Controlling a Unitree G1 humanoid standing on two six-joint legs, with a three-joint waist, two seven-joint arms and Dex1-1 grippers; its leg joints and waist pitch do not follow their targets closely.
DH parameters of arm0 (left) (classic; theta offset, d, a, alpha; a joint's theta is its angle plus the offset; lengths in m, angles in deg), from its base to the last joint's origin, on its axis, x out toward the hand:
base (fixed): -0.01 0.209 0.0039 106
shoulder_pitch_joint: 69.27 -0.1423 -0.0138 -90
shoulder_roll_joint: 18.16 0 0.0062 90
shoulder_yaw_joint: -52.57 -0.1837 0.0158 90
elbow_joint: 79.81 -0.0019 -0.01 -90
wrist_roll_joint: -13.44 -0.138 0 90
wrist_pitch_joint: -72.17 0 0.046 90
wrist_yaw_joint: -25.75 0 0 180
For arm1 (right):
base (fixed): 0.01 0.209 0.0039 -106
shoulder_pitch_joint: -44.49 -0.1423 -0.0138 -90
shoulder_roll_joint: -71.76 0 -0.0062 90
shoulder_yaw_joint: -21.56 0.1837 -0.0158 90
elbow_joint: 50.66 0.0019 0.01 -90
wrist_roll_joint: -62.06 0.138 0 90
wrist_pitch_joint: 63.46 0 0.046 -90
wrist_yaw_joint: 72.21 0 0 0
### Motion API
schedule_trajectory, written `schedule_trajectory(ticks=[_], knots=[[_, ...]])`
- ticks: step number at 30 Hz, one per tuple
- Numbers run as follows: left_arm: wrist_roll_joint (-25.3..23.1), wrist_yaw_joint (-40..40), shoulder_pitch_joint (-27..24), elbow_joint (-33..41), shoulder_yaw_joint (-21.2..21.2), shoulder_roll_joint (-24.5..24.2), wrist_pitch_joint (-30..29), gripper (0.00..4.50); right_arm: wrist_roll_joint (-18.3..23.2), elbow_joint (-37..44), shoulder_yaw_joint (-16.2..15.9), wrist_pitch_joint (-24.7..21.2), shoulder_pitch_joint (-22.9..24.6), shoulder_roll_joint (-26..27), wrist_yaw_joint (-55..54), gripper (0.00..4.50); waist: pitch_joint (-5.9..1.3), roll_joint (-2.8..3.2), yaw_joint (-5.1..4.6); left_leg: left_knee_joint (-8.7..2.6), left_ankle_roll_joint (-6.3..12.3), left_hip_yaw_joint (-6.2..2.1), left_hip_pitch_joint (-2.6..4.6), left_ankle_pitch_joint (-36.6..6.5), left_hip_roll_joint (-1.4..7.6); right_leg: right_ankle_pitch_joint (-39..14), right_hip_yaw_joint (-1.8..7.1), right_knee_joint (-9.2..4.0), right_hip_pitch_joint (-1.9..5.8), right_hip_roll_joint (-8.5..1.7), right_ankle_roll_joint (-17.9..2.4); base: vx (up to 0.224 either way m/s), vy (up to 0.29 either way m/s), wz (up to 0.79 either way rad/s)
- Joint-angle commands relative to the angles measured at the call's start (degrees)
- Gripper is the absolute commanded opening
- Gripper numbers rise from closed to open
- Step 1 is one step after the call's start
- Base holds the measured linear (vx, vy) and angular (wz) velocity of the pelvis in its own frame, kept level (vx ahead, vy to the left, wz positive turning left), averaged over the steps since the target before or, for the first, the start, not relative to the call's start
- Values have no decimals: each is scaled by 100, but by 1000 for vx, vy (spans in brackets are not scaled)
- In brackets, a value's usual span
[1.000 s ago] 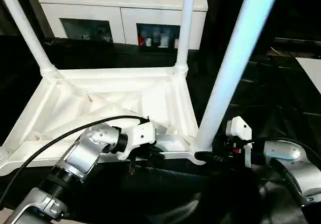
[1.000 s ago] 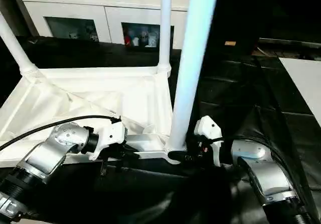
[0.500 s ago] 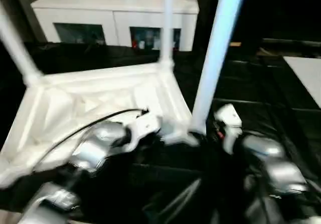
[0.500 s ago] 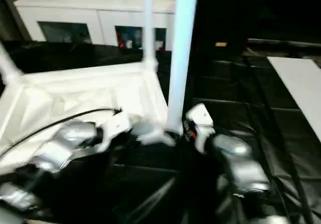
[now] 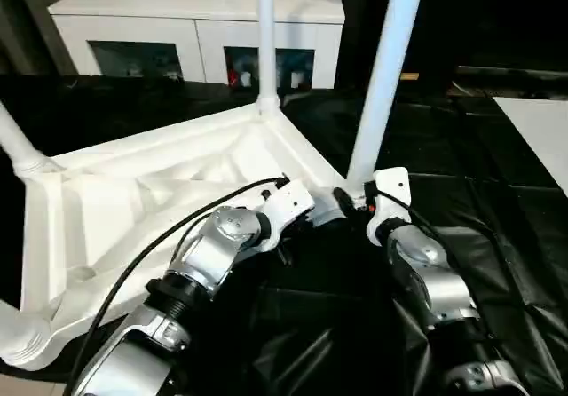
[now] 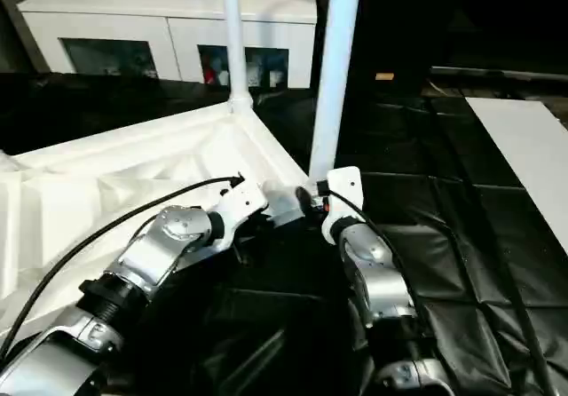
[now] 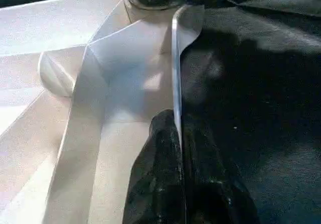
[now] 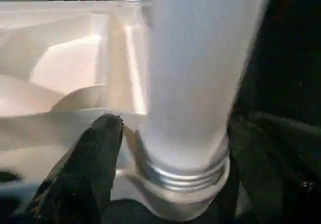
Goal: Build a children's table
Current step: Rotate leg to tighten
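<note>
White plastic tabletop (image 5: 133, 192): lies upside down, ribbed underside up, on the black-draped table (image 5: 497, 227), turned at an angle to the robot.
Legs: one tube leg (image 5: 388, 67) rises from the corner socket nearest the two pincers; a second leg (image 5: 264, 32) stands in the far corner; a third leg (image 5: 16, 143) leans out at the robot's left.
Fourth corner (image 5: 22, 343): near the bottom edge on the robot's left; I cannot tell what its socket holds.
Left pincer (image 7: 180, 148): pressed together on the tabletop's thin side wall, one black finger on each face, close to the near corner.
Right pincer (image 8: 170, 153): fingers (image 8: 98, 153) sit either side of the near leg's threaded base; I cannot tell whether they actually clamp it.
Behind: a white cabinet (image 5: 200, 19) with glass doors stands beyond the table.
</note>
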Motion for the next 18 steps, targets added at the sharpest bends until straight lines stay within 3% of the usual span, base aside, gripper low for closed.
schedule_trajectory(ticks=[1, 4, 5, 6, 7, 8, 12, 16, 18], knots=[[-72, 176, -105, 206, -78, -217, 220, 0, 70, 296, -34, -114, 34, -243, 376, 383, -297, -69, 42, -539, 229, -212, 13, -1415, 367, -2128, 250, -428, 229, -362, -978, 0, 0, 0], [-1, 798, -330, 552, -201, -605, 467, 0, 387, 754, -63, -259, 305, -922, 1444, 383, -304, -78, 76, -518, 323, -188, 26, -1289, 375, -1899, 267, -406, 232, -362, -1091, 0, 0, 0], [113, 1284, -471, 767, -301, -855, 740, 0, 475, 965, -137, -95, 493, -1318, 2068, 383, -324, -37, 117, -496, 437, -178, 35, -1080, 373, -1553, 267, -369, 242, -363, -1195, 0, 0, 0], [147, 1418, -513, 843, -325, -929, 744, 0, 490, 1024, -162, -21, 551, -1439, 2246, 383, -338, -44, 133, -487, 465, -175, 26, -1009, 388, -1387, 267, -341, 264, -365, -1224, 58, -16, 3], [309, 1982, -659, 1150, -417, -1232, 828, 0, 565, 1259, -234, 362, 815, -1955, 3032, 383, -338, -52, 155, -478, 549, -162, 31, -855, 404, -1071, 272, -301, 262, -370, -1325, 69, -11, 2], [309, 1982, -659, 1150, -417, -1232, 828, 0, 565, 1259, -234, 362, 815, -1955, 3032, 383, -346, -47, 170, -465, 626, -169, 10, -687, 412, -790, 265, -247, 298, -373, -1431, 103, -11, 1], [617, 2592, -765, 1606, -489, -1500, 643, 0, 1222, 1609, -129, 10, 982, -2290, 3961, 383, -362, -22, 220, -426, 889, -140, 58, -264, 416, -49, 259, -153, 292, -346, -1777, 33, 0, 0], [751, 2748, -764, 1699, -467, -1490, 638, 0, 1282, 1616, -250, -44, 947, -2400, 4271, 383, -339, -22, 297, -443, 790, -119, 109, -446, 434, -391, 258, -190, 262, -339, -1784, 0, 0, 0], [742, 2766, -730, 1677, -464, -1499, 663, 0, 1331, 1541, -342, -53, 894, -2460, 4480, 383, -308, -32, 326, -482, 539, -121, 105, -797, 432, -918, 267, -248, 265, -347, -1643, 0, 0, 0]])
